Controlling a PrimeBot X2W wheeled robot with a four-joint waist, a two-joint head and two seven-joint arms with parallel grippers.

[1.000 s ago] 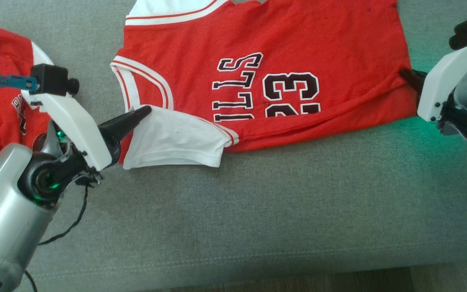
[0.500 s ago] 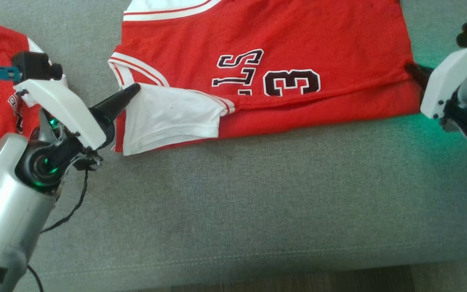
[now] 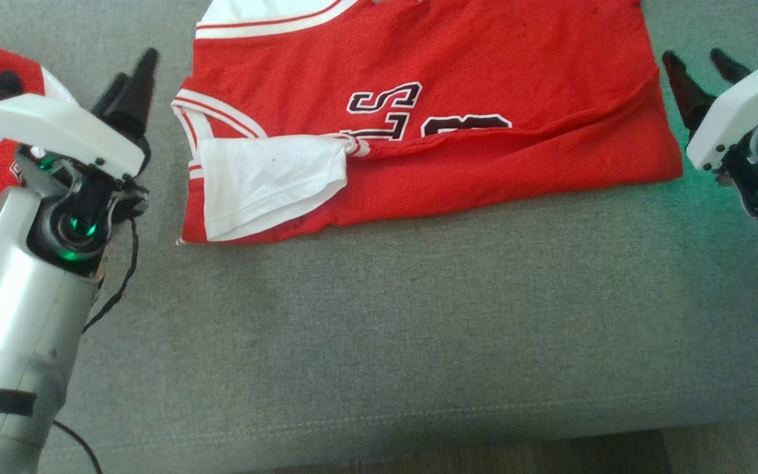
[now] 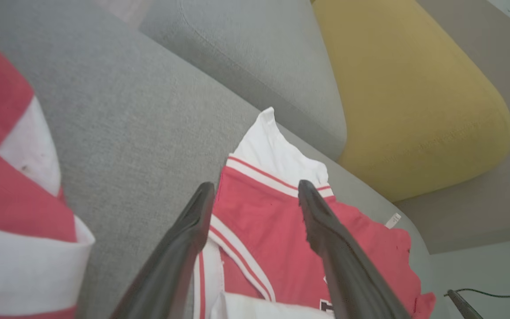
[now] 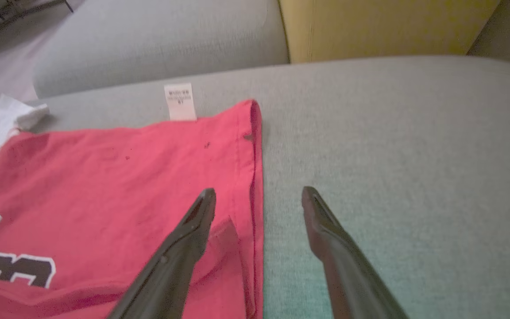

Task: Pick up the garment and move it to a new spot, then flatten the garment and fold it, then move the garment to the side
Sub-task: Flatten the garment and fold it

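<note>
Grey cushion (image 3: pixel 379 342) ahead: jersey (image 3: pixel 484 59) lies between your left gripper (image 3: pixel 135 66) and right gripper (image 3: pixel 691 56) — both spread wide, holding nothing.

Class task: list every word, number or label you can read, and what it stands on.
"S" beside a cut-off "L": red jersey, rest covered by its fold.
"3": the jersey's number, partly covered.
White tag at its edge: print too small to read.

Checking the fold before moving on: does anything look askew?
Yes: the white sleeve on the red jersey lies rumpled, its tip bunched, and the folded-over edge runs slanted, not straight.
</note>
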